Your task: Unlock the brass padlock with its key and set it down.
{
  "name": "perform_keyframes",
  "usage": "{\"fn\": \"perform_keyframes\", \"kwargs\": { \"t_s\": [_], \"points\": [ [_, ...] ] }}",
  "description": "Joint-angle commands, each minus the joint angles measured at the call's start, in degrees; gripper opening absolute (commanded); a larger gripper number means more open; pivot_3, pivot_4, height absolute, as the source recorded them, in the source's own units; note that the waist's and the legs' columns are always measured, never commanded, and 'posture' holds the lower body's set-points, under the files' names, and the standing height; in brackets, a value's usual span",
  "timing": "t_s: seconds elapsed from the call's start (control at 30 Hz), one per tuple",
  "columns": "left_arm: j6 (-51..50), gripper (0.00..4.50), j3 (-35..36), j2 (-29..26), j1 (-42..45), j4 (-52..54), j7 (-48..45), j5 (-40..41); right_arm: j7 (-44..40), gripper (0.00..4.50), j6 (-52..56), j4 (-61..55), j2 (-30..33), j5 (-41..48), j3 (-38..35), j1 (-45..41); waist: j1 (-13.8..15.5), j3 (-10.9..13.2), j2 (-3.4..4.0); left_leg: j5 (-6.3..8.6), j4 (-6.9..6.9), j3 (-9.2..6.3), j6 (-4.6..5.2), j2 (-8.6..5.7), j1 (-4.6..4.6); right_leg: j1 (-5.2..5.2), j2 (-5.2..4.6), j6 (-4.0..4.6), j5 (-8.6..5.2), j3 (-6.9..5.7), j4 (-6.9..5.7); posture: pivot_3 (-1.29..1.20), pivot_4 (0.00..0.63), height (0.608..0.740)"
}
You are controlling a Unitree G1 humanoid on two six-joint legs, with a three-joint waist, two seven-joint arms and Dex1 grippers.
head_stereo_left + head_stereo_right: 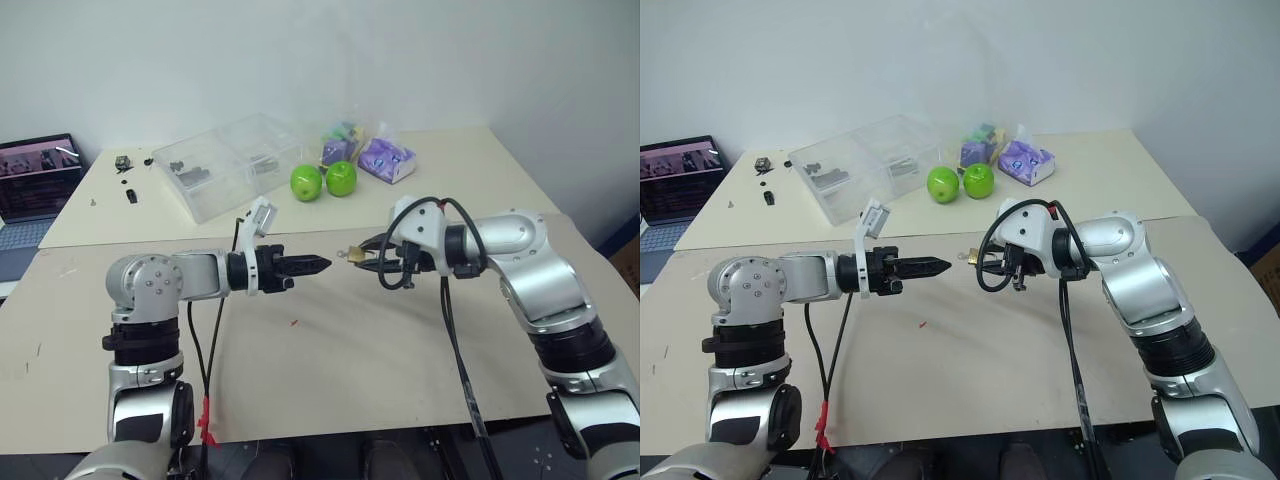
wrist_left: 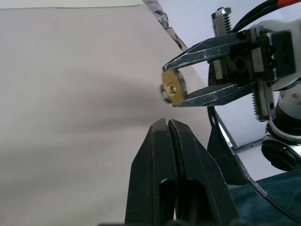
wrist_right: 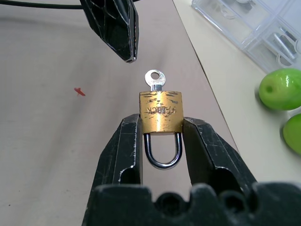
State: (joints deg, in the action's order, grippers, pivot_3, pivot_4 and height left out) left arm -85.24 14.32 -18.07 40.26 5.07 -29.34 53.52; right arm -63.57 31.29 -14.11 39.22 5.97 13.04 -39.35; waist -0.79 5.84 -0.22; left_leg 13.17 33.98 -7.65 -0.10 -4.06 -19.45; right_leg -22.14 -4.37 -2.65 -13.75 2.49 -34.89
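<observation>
**Brass padlock gripped in mid-air, key seated in its base**

- Brass padlock [image 3: 161, 111]: squarish gold-yellow body, held above the table between the two black fingers [image 3: 121, 155] of the right gripper [image 3: 161, 127]. The fingers are partly open, one pressed against each side of the body. The silver shackle [image 3: 162, 151] hangs back between the fingers towards the wrist and looks seated in the body. In the head views the padlock sits at the centre of the frame, off the tabletop.
- Key [image 3: 155, 79]: small silvery piece with a round holed head, standing out of the padlock's keyhole face, away from the right gripper.
- Left gripper [image 1: 322, 264]: fingers fully closed on each other, nothing seen between them. It lies roughly level, left of centre in the head views, its tip pointing at the key and just short of it, not touching.
- Table [image 1: 330, 370]: beige top; a small red speck [image 1: 293, 323] lies below centre.
- Rear table, upper centre: two green apples [image 1: 324, 180] side by side, a clear plastic compartment box [image 1: 225, 165] to their left, purple packets [image 1: 385, 158] to their right.
- Laptop [image 1: 35, 180]: left edge, screen lit.
</observation>
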Motion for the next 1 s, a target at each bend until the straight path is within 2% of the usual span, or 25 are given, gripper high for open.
{"fn": "perform_keyframes", "kwargs": {
  "t_s": [0.03, 0.17, 0.27, 0.33, 0.43, 1.0],
  "points": [
    [-0.9, 0.08, 2.2, 1.5, 3.2, 0.8, 1.7, 2.3, 0.8, 0.91, -0.9, -1.3, 0.1, 1.4, -1.3, -0.2, 0.0, 0.0, -0.01, 0.00, 0.00, 0.00, 0.00, 0.00, 0.00, 0.00, 0.00, 0.00, 0.00, 0.00, 0.00, 0.00, 0.150, 0.740],
    [-0.6, 0.08, 1.9, 1.3, 3.2, 0.8, 2.2, 2.2, 0.9, 0.91, 0.0, -2.2, 0.0, 1.8, -1.2, -0.3, -0.2, 0.0, -0.02, -0.01, -0.01, 0.02, -0.01, 0.01, 0.01, 0.00, 0.01, 0.00, 0.00, 0.03, 0.01, 0.00, 0.150, 0.740],
    [-0.5, 0.82, 1.1, 0.6, 2.5, 1.2, 1.8, 2.0, 1.1, 0.91, 0.6, -2.6, 0.3, 2.2, -1.3, -0.7, -0.1, 0.0, -0.02, -0.01, -0.01, 0.02, -0.02, 0.02, 0.01, -0.01, 0.02, 0.00, 0.00, 0.03, -0.01, 0.00, 0.150, 0.740],
    [-0.5, 1.71, 1.0, 0.4, 2.1, 1.0, 2.0, 1.7, 1.1, 0.91, 0.9, -2.8, 0.6, 2.4, -1.4, -1.1, -0.1, 0.0, -0.02, -0.02, -0.01, 0.02, -0.03, 0.01, 0.01, -0.01, 0.02, 0.00, 0.00, 0.03, -0.01, 0.00, 0.150, 0.740],
    [-0.5, 2.65, 1.1, 0.1, 1.9, 0.4, 1.9, 1.7, 1.2, 0.91, 1.0, -2.8, 1.0, 2.5, -1.4, -1.5, 0.0, 0.0, -0.04, -0.02, -0.01, 0.02, -0.03, 0.00, 0.00, 0.00, 0.01, 0.00, 0.00, 0.02, 0.00, 0.00, 0.150, 0.740],
    [-0.2, 2.65, 2.4, 2.7, 3.0, -2.6, 3.2, 2.0, 1.7, 0.91, 2.9, -5.6, 1.5, 3.4, -1.5, -2.0, 0.0, 0.0, -0.07, -0.02, -0.01, 0.02, -0.03, 0.00, -0.01, -0.01, 0.00, 0.00, 0.00, 0.02, 0.02, 0.00, 0.150, 0.740]
  ]
}}
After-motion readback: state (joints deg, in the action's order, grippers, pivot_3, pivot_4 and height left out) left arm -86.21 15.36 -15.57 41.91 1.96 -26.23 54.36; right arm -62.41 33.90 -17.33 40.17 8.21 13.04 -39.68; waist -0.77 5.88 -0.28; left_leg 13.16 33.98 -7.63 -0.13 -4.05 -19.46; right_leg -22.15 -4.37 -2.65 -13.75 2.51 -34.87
